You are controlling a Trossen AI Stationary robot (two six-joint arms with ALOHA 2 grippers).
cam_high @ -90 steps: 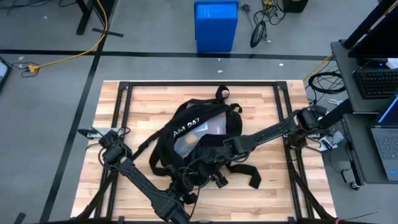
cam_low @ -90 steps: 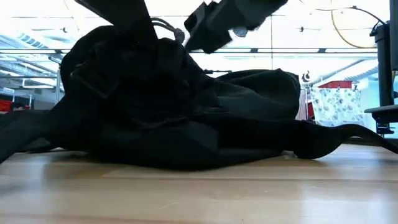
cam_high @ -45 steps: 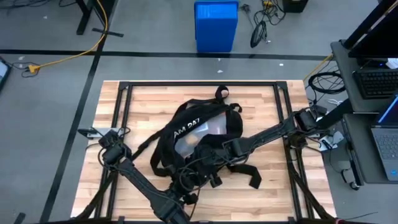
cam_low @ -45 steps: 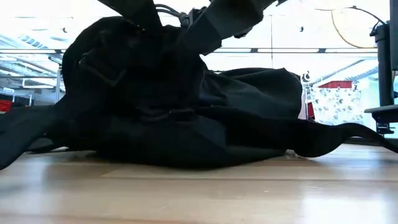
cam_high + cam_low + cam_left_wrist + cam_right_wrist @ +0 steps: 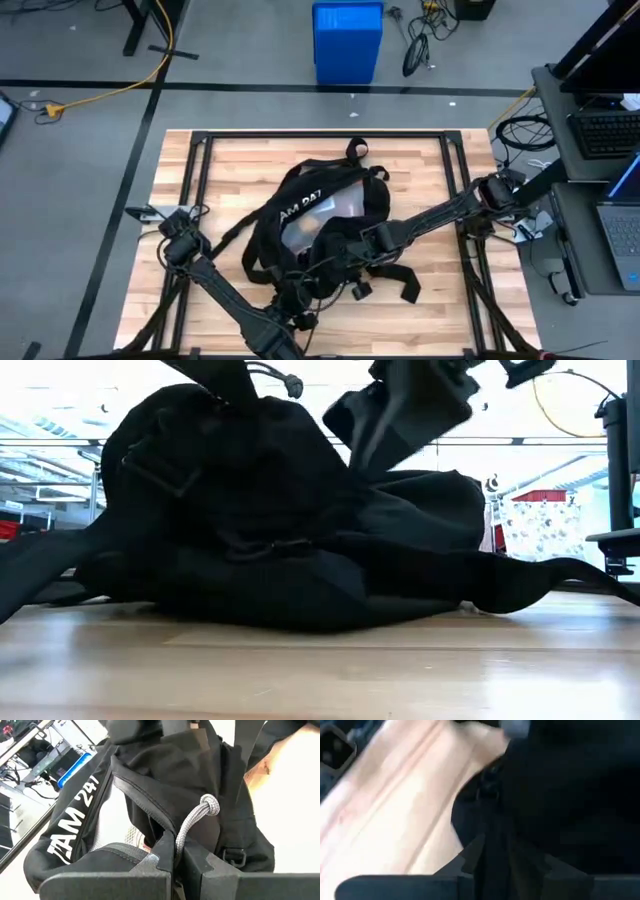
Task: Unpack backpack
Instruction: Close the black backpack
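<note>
The black backpack (image 5: 320, 215) with white lettering (image 5: 75, 820) lies in the middle of the wooden table, its mouth open toward the near edge. Something pale (image 5: 305, 230) shows inside it. My left gripper (image 5: 175, 870) is at the backpack's near side (image 5: 303, 292), shut on a grey pull cord. My right gripper (image 5: 328, 243) reaches in from the right over the mouth. In the low view my right gripper (image 5: 395, 415) is raised above the bag, and in its wrist view (image 5: 497, 865) black fabric fills the space between its fingers. My left gripper pinches the grey pull cord (image 5: 182, 837) between its two fingers, just below the cord's knot (image 5: 209, 805), together with the black edge of the backpack's mouth (image 5: 150, 822). That edge is held up off the table. My right gripper has black backpack fabric (image 5: 495, 845) between its fingers, coming from above and the table's right. Which part of the bag this is I cannot tell. The fabric runs down from the gripper to the bag (image 5: 360, 460).
Loose black straps (image 5: 405, 285) trail over the wood at the near right and at the far side (image 5: 357, 152). A black metal frame (image 5: 200, 170) runs around the tabletop. A blue bin (image 5: 347, 40) stands on the floor beyond the far edge. A desk with a laptop (image 5: 620, 230) is on the right.
My right gripper dipped onto the top of the backpack, then rose and went a little toward the table's right edge, with black fabric following it up. My left gripper has kept the near side of the bag raised.
</note>
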